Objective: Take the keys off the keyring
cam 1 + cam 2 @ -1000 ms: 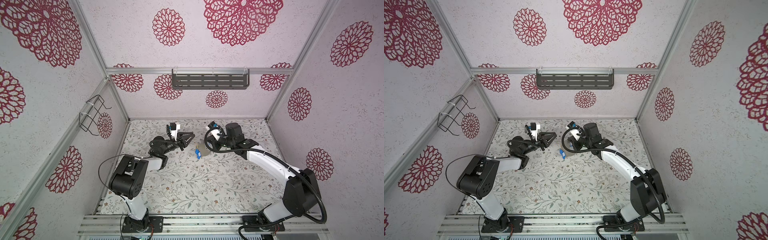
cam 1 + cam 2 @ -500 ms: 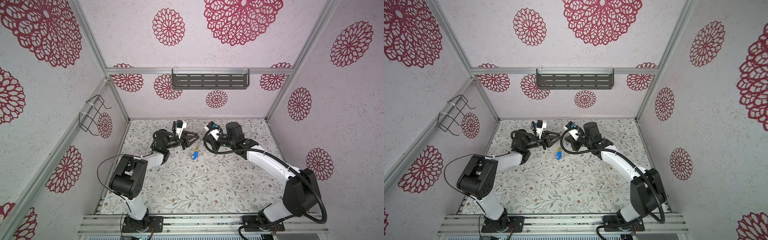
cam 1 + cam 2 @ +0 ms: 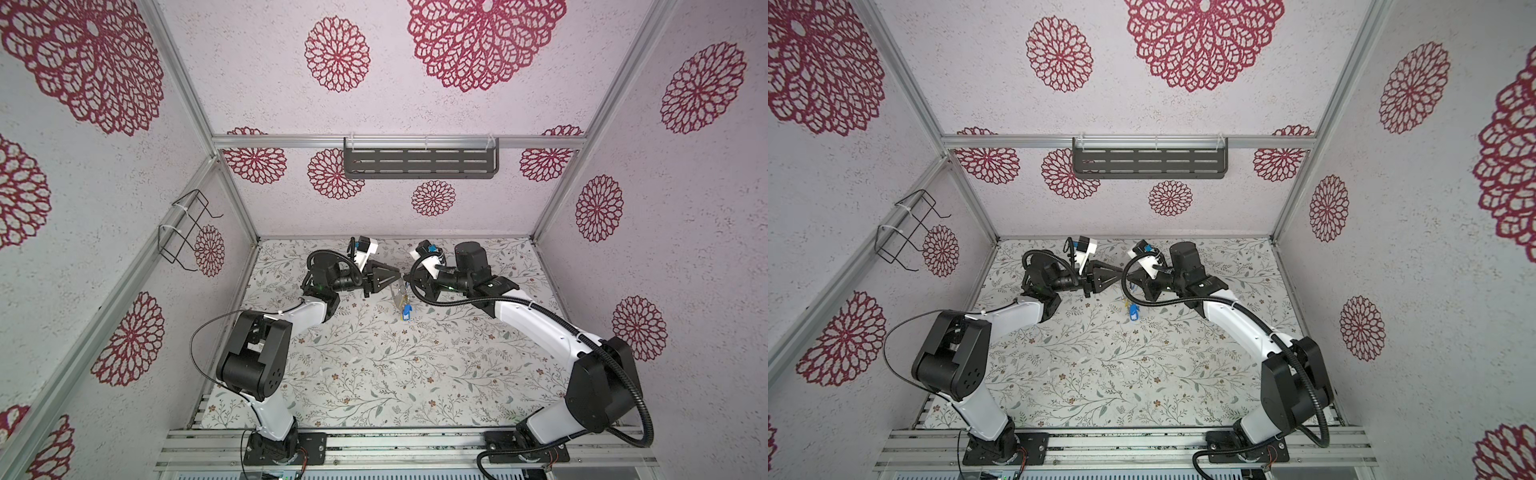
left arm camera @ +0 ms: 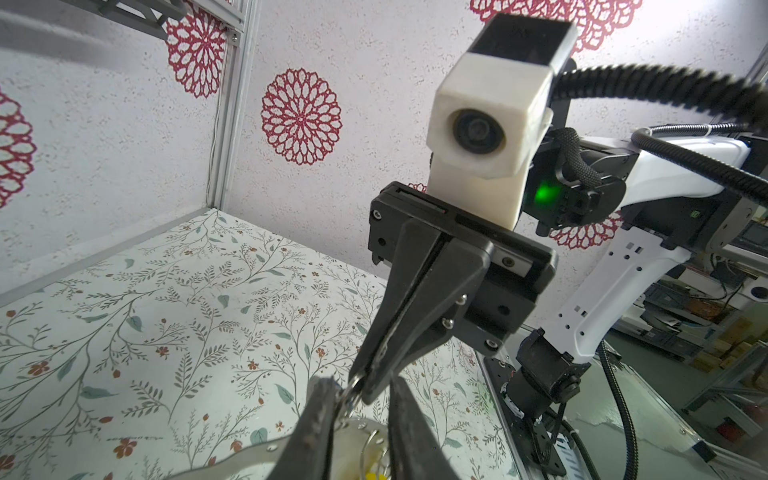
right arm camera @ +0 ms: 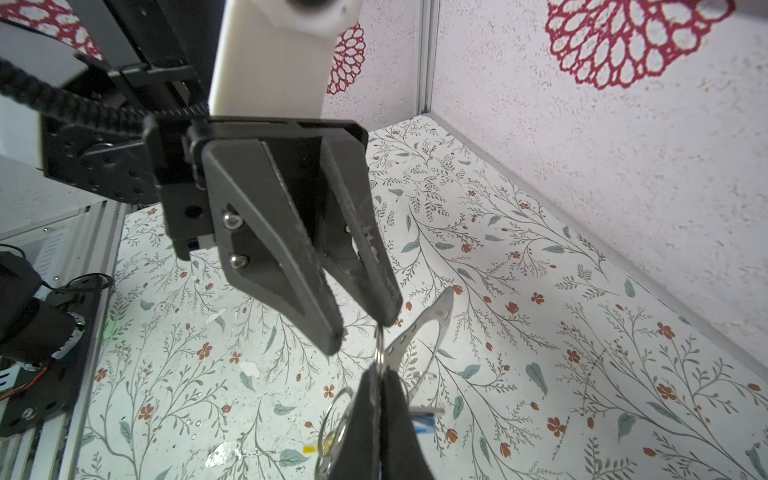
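Half-hidden keys [image 5: 330, 444] behind right end effector [image 5: 377, 376]

Shiny grey metal keyring [image 5: 441, 309]; matt black plastic jaws (scuffed pale); blue plastic tag [image 3: 406, 311].

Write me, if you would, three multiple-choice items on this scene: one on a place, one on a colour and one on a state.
1. Where do the left gripper and the right gripper meet?
A. Over the far middle of the table.
B. Over its near right corner.
C. Over its near left corner.

2. What colour is the tag that hangs lowest?
A. Red.
B. Blue.
C. Green.

3. How does the right gripper stand?
A. Wide open.
B. Shut on the keyring.
C. Out of view.

Answers:
1 A: both top views show the tips together above the table's far middle.
2 B: it shows blue in both top views.
3 B: the right wrist view shows its fingers pressed together on the metal.
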`<action>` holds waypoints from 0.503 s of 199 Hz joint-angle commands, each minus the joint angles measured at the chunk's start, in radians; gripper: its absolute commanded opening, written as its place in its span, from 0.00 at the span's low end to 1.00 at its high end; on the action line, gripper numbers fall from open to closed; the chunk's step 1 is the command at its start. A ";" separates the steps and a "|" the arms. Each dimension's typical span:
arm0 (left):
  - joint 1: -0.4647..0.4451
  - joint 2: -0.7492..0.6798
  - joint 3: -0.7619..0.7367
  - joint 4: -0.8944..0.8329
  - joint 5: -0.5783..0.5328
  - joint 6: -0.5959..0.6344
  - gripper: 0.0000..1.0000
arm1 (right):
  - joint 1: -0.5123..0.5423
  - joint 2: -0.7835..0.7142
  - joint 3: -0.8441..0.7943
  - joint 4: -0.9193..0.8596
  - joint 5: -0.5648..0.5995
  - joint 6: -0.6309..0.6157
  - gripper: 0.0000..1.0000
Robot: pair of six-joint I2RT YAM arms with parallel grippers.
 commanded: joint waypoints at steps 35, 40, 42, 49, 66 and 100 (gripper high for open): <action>0.005 -0.008 0.025 -0.012 0.003 0.020 0.33 | -0.006 -0.036 0.047 0.067 -0.074 0.036 0.00; 0.007 -0.008 0.025 -0.011 -0.002 0.025 0.34 | -0.007 -0.037 0.046 0.065 -0.074 0.037 0.00; 0.006 -0.007 0.024 -0.011 -0.005 0.025 0.34 | -0.008 -0.036 0.046 0.065 -0.075 0.037 0.00; 0.008 -0.009 0.023 -0.008 -0.014 0.027 0.36 | -0.008 -0.037 0.043 0.063 -0.076 0.036 0.00; 0.010 -0.009 0.024 -0.004 -0.020 0.030 0.37 | -0.008 -0.037 0.040 0.063 -0.079 0.038 0.00; 0.015 -0.006 0.024 0.009 -0.020 0.023 0.37 | -0.008 -0.033 0.039 0.068 -0.092 0.046 0.00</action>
